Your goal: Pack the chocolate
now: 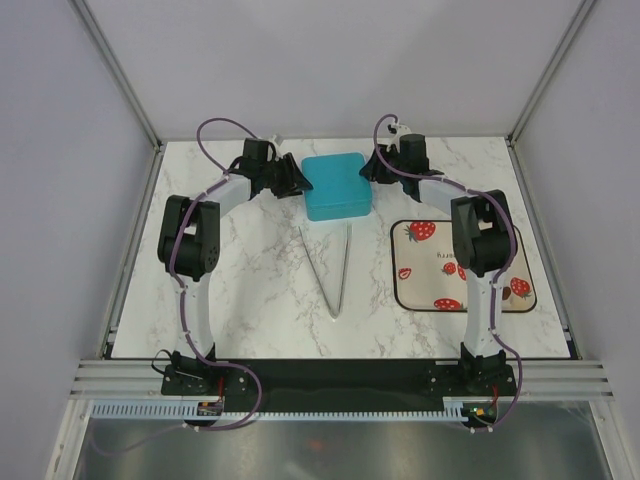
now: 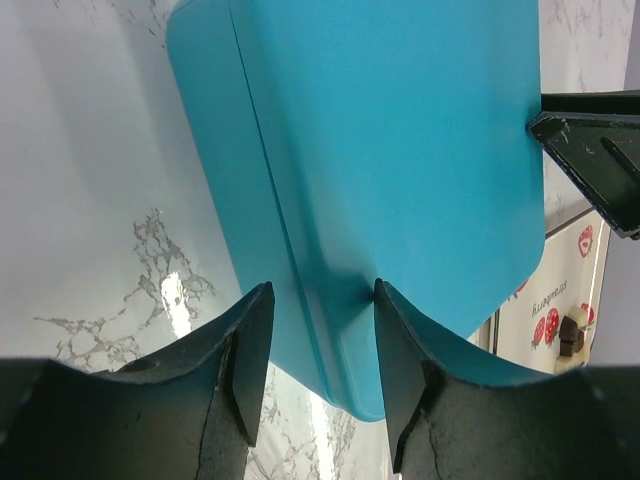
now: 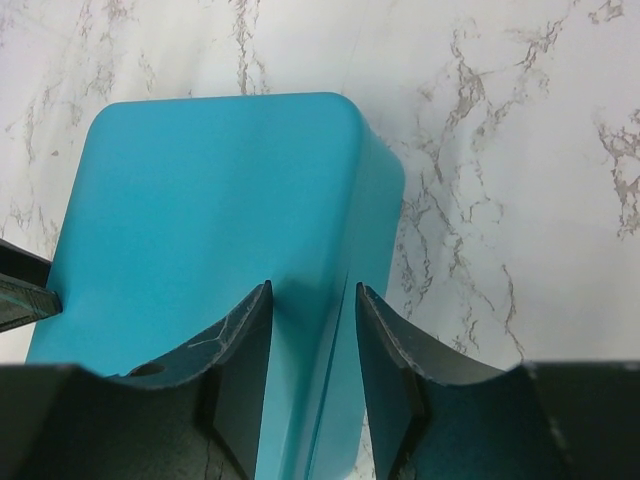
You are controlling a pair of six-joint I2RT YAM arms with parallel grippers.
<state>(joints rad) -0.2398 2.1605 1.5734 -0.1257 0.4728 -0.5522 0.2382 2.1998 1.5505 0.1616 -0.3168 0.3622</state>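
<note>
Left gripper (image 2: 318,292) about half open, fingertips at the left side wall of the teal box (image 1: 335,187), astride the lid seam; grips nothing. Right gripper (image 3: 310,292) parted a little narrower, tips at the box's right top edge; clamps nothing either. Arms bent inward from the near edge toward the back of the white marble table (image 1: 260,300). On the table's right half, a cream mat (image 1: 425,285) with strawberry prints. At back centre, between the two grippers, the box, shut with its lid on. Just in front of it, metal tongs (image 1: 330,270), spread in a V with the joined end toward the near edge. Chocolate (image 2: 572,335) on the mat, outside the box: one dark brown piece plain in the left wrist view.
</note>
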